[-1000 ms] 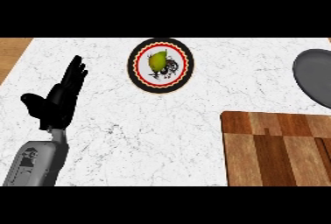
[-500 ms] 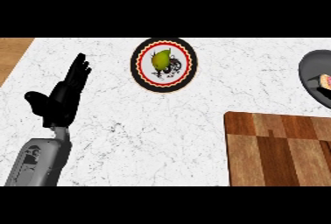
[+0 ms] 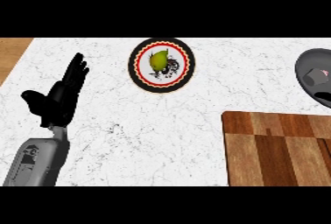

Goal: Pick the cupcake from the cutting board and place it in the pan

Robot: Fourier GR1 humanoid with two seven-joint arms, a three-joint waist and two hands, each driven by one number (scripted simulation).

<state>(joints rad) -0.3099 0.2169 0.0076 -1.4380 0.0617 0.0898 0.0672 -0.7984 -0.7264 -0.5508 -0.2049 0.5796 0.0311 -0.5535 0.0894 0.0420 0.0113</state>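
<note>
A white marbled counter (image 3: 161,131) is seen from the head view. The left hand (image 3: 58,98) rests at the left, fingers straight and spread, holding nothing; the right hand is out of view. The cupcake (image 3: 318,76) appears to lie in the pan (image 3: 307,65) — off the cutting board (image 3: 278,148). A clean withdrawal is likely all that is needed.

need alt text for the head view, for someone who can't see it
A dark pan at the right edge holds a small pinkish object, likely the cupcake, above a wooden cutting board at lower right on a white marble counter. A round patterned plate with a green fruit sits top centre, and the robot's left hand rests open at the left.
</note>
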